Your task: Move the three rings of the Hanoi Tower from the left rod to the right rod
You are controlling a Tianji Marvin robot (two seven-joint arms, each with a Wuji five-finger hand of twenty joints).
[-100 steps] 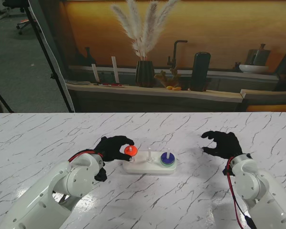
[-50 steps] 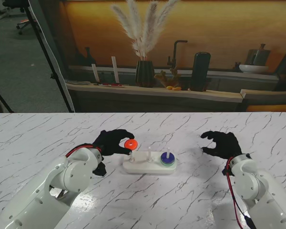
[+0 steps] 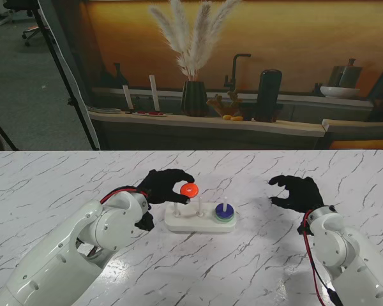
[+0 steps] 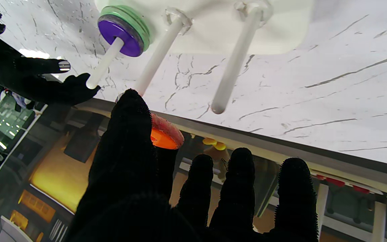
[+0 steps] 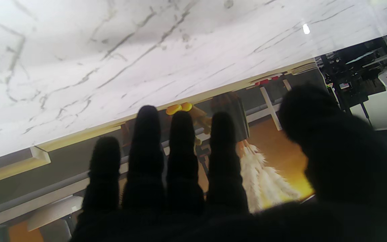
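The white Hanoi base (image 3: pixel 179 224) carries three white rods. On the right rod (image 3: pixel 225 206) sit a green ring (image 3: pixel 216 218) and a purple ring (image 3: pixel 225 213) on top of it. My left hand (image 3: pixel 167 185) is part open, pinching the orange ring (image 3: pixel 189 190), held in the air between the left rod (image 3: pixel 176 209) and the middle rod (image 3: pixel 200 205), above their tips. The left wrist view shows the orange ring (image 4: pixel 165 132) pinched under my thumb, with the purple ring (image 4: pixel 123 33) and green ring (image 4: pixel 139 23) beyond. My right hand (image 3: pixel 296 190) hovers open to the right of the base.
The marble table (image 3: pixel 51 185) stretches wide on both sides of the base. Past its far edge runs a low shelf with a dark vase of pampas grass (image 3: pixel 193 95) and bottles. My left forearm (image 3: pixel 96 239) lies near the base's left end.
My left hand has lifted the orange ring off the left rod and carried it up and to the right, toward the middle rod. The right hand has stayed still.
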